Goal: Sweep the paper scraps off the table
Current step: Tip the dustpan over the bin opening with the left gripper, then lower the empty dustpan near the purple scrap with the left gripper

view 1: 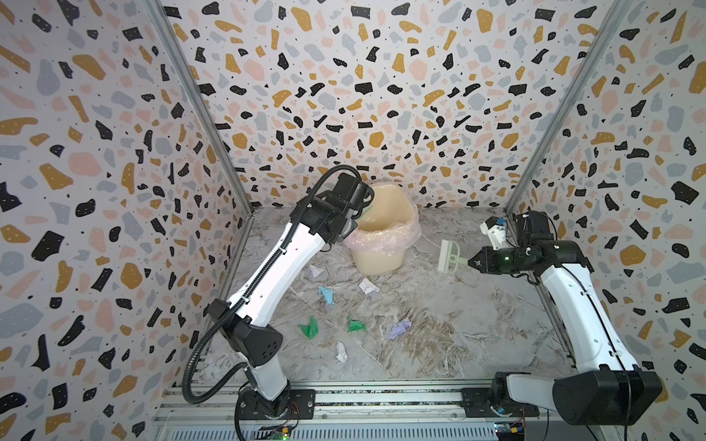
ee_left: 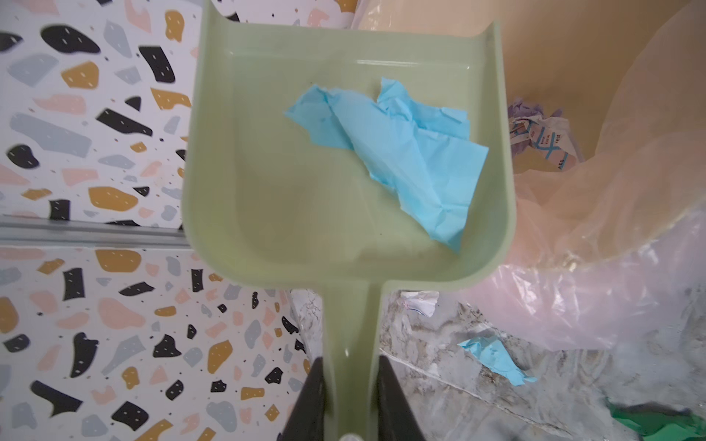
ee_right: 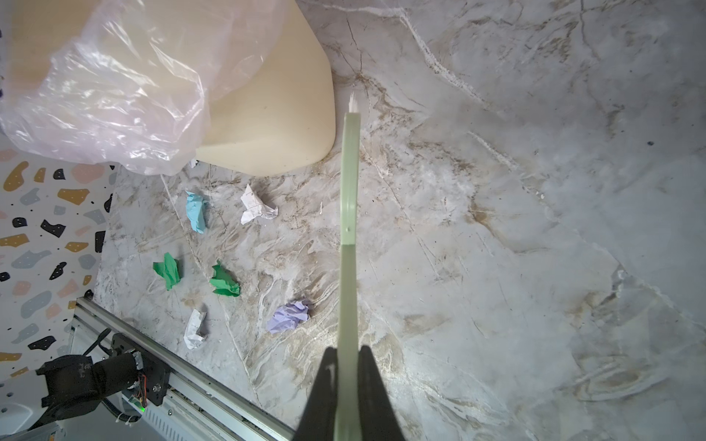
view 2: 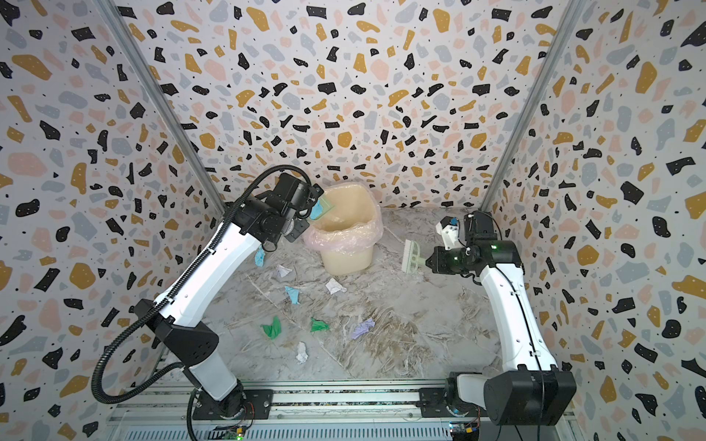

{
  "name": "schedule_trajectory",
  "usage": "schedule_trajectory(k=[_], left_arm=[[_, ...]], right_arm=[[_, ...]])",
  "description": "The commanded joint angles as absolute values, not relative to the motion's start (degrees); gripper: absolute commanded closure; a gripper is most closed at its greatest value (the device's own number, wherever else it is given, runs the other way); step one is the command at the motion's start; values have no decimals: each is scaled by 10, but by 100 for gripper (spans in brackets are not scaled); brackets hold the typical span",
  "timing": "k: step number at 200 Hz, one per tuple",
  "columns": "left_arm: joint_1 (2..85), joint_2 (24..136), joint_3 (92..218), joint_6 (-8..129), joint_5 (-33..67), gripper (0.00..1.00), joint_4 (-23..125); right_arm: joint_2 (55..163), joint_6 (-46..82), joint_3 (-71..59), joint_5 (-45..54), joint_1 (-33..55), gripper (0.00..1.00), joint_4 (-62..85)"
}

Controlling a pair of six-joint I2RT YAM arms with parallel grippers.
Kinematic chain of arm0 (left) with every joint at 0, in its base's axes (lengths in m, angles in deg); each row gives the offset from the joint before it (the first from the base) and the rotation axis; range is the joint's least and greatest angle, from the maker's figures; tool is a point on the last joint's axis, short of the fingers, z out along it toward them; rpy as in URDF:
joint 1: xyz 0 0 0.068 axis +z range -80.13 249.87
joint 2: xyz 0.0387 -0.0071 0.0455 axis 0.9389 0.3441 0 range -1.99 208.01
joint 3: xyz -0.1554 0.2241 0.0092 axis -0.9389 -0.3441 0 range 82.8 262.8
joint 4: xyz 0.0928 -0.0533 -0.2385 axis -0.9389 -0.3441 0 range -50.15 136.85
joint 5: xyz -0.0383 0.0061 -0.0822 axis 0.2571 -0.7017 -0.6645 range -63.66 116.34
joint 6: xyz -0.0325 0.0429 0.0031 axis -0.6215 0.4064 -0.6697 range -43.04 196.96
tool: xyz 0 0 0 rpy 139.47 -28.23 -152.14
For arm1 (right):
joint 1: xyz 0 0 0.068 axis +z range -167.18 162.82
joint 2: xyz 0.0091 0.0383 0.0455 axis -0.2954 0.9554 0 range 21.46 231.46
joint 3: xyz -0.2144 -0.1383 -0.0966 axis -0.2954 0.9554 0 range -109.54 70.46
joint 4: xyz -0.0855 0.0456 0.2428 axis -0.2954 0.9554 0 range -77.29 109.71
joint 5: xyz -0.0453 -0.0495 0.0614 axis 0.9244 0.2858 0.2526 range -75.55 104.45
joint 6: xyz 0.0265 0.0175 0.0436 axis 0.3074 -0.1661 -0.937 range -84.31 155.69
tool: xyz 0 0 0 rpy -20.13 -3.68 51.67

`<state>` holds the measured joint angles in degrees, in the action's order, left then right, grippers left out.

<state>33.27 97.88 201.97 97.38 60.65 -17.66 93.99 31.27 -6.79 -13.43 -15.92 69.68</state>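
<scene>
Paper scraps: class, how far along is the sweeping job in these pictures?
Done: a few scraps lie in the bin. In hand: the left fingers hold the dustpan, carrying a blue scrap, at the bin's rim; the right fingers hold the brush. Left: at least seven scraps on the table.

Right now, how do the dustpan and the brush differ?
The dustpan is a broad scoop; the brush is narrow with white bristles. The dustpan is held at the bin with a blue scrap in it; the brush is beside the bin, carrying nothing. Both are pale green, handles clamped in the left gripper and right gripper.
</scene>
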Motion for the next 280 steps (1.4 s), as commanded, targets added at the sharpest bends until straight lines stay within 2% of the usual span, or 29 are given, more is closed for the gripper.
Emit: schedule_trajectory(k=[1, 70, 111, 156, 213, 246, 280], left_arm=[[298, 995, 2042, 1062, 679, 100, -146], [268, 1031, 1978, 1258, 905, 100, -4], [262, 1025, 1952, 1309, 935, 100, 43], [254, 1024, 1988, 1264, 902, 100, 25], [225, 997, 2038, 1083, 794, 100, -66], [206, 922, 1971, 970, 710, 100, -91], [186, 809, 1844, 861, 630, 100, -96]], right_arm=[[930, 313, -59, -146, -157, 100, 693], [928, 310, -51, -160, -155, 100, 684], [924, 307, -35, -164, -156, 100, 670], [922, 302, -24, -176, -150, 100, 661], [893, 261, 14, -159, -82, 100, 664], [861, 235, 41, -137, -37, 100, 682], [839, 219, 46, -95, -4, 100, 715]])
